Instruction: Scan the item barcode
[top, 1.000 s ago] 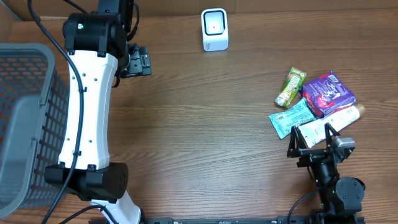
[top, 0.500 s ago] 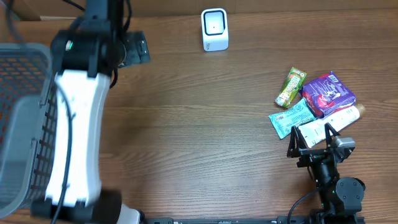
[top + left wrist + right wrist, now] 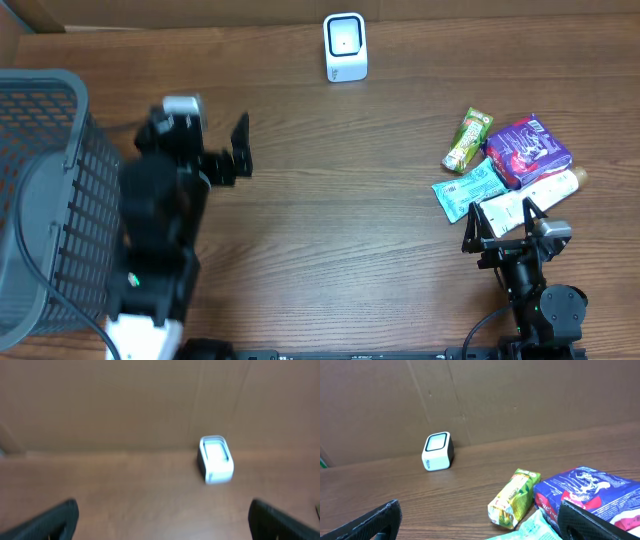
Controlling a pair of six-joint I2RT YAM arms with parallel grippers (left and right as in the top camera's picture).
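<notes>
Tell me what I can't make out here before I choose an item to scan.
- Any view: no barcode shows on the purple foil packet or the green pouch.
- Overhead: white tube partly covered by the right tool; grey mesh basket cut off by the left edge.
- Left wrist: white box scanner blurred.

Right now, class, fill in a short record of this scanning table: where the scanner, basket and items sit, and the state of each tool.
scanner: white, far edge of table, near centre
basket: grey mesh, left side
items: green packet, purple packet, teal packet, white tube, clustered at right
left tool: open, empty, facing the scanner
right tool: open, empty, at the cluster's near edge
scan: no item picked up yet
</notes>
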